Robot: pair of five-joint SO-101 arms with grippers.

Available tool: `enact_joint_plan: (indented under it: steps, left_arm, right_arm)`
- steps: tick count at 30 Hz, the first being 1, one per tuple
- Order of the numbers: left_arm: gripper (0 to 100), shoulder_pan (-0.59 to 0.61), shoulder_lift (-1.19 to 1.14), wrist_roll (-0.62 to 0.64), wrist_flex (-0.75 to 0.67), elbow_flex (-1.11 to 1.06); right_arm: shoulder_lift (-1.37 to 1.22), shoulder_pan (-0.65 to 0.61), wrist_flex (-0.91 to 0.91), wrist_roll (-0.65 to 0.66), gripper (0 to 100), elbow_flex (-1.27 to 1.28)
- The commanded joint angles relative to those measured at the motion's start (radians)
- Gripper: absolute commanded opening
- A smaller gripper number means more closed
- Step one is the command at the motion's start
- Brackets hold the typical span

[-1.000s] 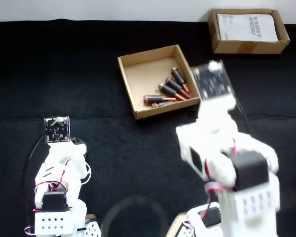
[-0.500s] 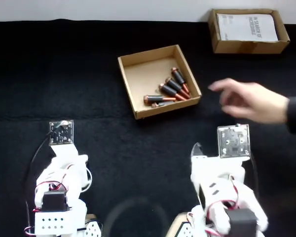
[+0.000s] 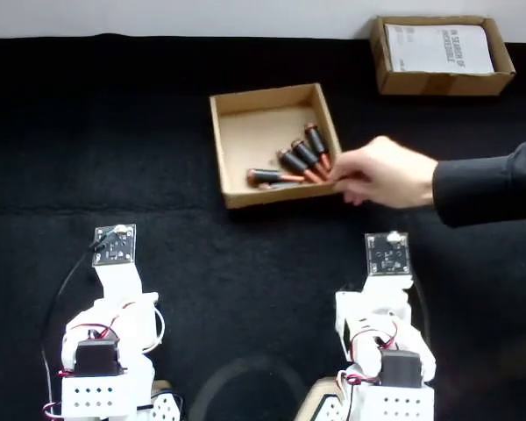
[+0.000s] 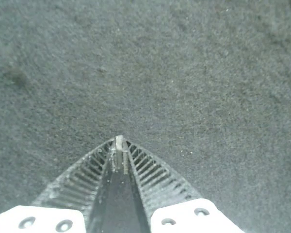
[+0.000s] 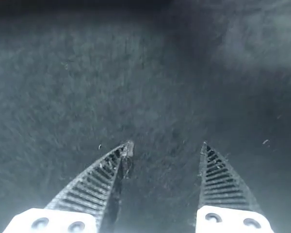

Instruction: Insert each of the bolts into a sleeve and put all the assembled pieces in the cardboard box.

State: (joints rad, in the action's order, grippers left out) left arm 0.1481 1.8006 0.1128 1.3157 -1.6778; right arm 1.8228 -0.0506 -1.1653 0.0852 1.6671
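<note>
Mid-table on black cloth (image 3: 114, 114): cardboard box (image 3: 254, 132), several assembled bolt+sleeve pcs (image 3: 296, 161) lying in its near-right part. A person's hand (image 3: 381, 173) is at the box's right wall, touching it. L gripper (image 4: 119, 145) over bare cloth, jaws together, nothing held. R gripper (image 5: 166, 145) over cloth too, jaws apart, empty. 2nd box (image 3: 381, 53) w/ paper in it, far-right corner.

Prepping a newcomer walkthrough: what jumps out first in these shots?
A person's hand in a dark sleeve rests on the right-hand wall of the open brown cardboard box at the table's middle, where several black-and-copper bolt-in-sleeve pieces lie. At the near edge, the left gripper is shut and the right gripper open, both over black cloth.
</note>
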Motion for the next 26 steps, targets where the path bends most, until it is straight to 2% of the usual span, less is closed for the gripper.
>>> enact_joint_plan:
  steps: [1, 4, 11, 26]
  left_arm:
    - [1, 0.010, 0.008, -0.003, 0.005, -0.018]
    - [1, 0.010, 0.008, -0.003, 0.005, -0.018]
    - [1, 0.010, 0.008, -0.003, 0.005, -0.018]
    - [1, 0.010, 0.008, -0.003, 0.005, -0.018]
  right_arm:
    - [0.005, 0.018, -0.016, 0.011, 19.9, 0.071]
    - [0.007, 0.041, -0.096, 0.009, 19.9, 0.091]
    - [0.007, 0.143, -0.077, 0.014, 19.9, 0.133]
    - [0.007, 0.151, -0.077, 0.012, 19.9, 0.137]
